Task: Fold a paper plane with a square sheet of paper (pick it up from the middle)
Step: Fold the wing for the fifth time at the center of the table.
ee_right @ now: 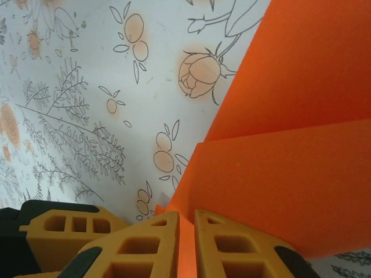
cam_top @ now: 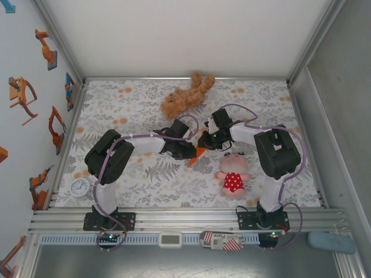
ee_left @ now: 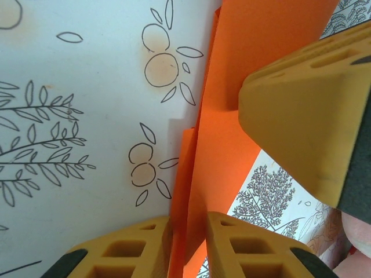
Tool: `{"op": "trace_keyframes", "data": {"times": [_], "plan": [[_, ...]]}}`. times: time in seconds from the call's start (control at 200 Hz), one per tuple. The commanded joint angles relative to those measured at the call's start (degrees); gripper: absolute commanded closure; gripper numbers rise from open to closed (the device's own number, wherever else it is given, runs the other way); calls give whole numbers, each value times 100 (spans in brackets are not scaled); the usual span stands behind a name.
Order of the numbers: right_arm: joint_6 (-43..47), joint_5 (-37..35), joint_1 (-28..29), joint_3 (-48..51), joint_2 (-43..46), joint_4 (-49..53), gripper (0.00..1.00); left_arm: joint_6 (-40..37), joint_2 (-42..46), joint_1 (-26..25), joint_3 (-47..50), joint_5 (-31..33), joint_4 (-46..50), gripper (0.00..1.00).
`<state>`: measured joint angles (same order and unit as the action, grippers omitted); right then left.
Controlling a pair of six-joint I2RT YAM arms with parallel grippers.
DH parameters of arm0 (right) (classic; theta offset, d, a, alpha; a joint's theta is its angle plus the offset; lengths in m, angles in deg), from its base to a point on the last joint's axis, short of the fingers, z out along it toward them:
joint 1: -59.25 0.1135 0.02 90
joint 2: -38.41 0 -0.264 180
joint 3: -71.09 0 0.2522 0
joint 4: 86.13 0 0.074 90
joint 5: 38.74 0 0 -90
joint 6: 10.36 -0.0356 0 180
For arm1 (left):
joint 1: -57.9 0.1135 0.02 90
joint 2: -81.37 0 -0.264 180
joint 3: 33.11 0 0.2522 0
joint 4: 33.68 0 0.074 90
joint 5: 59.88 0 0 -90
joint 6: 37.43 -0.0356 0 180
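Left pincer (ee_left: 188,231) and right pincer (ee_right: 186,231) both stand open over the orange paper (ee_right: 290,185); bear (cam_top: 185,95) behind, doll (cam_top: 233,176) nearby

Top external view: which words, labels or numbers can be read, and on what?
"Place": on the striped packet at the near edge; the word before it is blurred.
Clock: dial numbers too small to read.
Small display on the rail: unreadable.

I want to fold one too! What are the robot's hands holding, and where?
The folded orange paper, held by neither: the left gripper is open over a folded edge, the right gripper over the edge of a flap.
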<state>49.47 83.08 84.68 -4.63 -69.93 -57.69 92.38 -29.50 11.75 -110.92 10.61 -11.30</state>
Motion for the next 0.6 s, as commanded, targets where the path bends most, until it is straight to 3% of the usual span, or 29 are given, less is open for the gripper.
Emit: {"op": "trace_keyframes", "data": {"times": [0.0,0.596], "plan": [[63,-131,-1,-106,-64,143,86,-4,-410,-118,130,208,253,76],[164,-188,-4,-30,-236,150,86,9,-230,-115,140,255,282,76]]}}
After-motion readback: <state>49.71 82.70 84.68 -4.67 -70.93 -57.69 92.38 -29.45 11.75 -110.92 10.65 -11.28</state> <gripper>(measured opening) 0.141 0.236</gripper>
